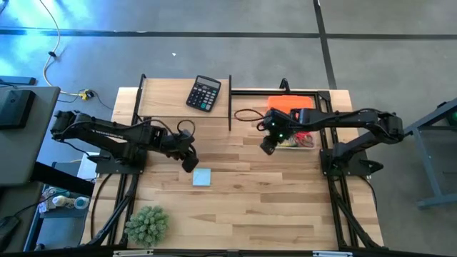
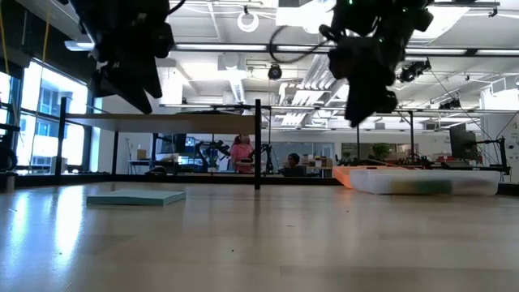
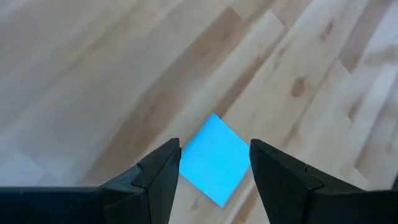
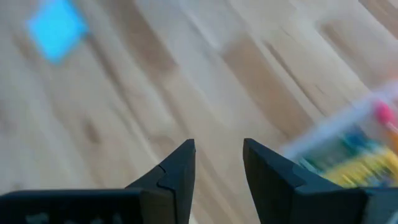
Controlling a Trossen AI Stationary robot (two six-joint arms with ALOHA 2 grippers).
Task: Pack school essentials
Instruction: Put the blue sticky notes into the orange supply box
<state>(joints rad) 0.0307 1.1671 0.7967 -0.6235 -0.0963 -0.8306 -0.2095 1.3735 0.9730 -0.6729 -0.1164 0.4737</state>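
My left gripper [image 3: 214, 171], fingers spread and empty, hovers over the pale blue note pad [image 1: 202, 177], nearer than my right gripper [image 1: 268, 146].

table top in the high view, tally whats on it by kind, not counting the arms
calculator: 1
blue note pad: 1
clear box with an orange lid, holding stationery too small to count: 1
spiky green plant: 1
total: 4
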